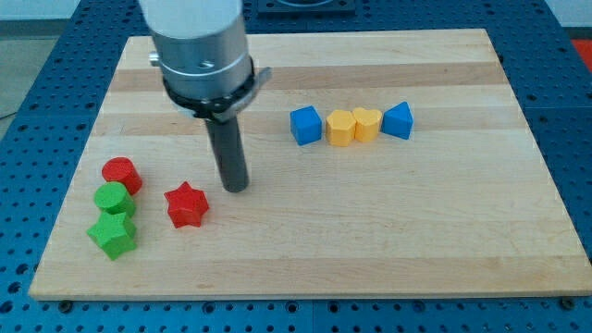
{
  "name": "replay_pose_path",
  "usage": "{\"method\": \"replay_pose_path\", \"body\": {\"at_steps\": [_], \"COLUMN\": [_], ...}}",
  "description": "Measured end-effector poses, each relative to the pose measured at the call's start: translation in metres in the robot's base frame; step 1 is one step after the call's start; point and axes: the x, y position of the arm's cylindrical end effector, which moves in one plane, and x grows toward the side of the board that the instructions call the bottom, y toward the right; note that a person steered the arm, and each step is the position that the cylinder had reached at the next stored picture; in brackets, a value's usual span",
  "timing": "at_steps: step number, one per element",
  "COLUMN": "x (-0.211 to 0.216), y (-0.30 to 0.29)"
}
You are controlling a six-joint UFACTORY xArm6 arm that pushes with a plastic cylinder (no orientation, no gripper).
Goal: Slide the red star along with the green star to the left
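The red star (186,204) lies on the wooden board (370,240) at the lower left. The green star (113,234) lies further left, near the board's lower left corner, apart from the red star. My tip (236,188) rests on the board just right of and slightly above the red star, with a small gap between them.
A red cylinder (121,174) and a green cylinder (114,199) stand on the board in a line just above the green star. A row of a blue cube (305,125), a yellow hexagon (340,128), a yellow heart (367,123) and a blue triangular block (398,120) sits at the upper middle right.
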Motion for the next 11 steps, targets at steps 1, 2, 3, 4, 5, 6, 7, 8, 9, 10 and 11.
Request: {"method": "replay_pose_path", "body": {"at_steps": [1,2,3,4,5,6,7,8,9,10,11], "x": [0.003,0.027,0.057,0.068,0.066,0.067,0.067,0.068,0.070,0.047,-0.006], "y": [-0.020,-0.023,-0.031,-0.034,0.002,0.009,-0.035,-0.070,-0.073,-0.010,0.010]}}
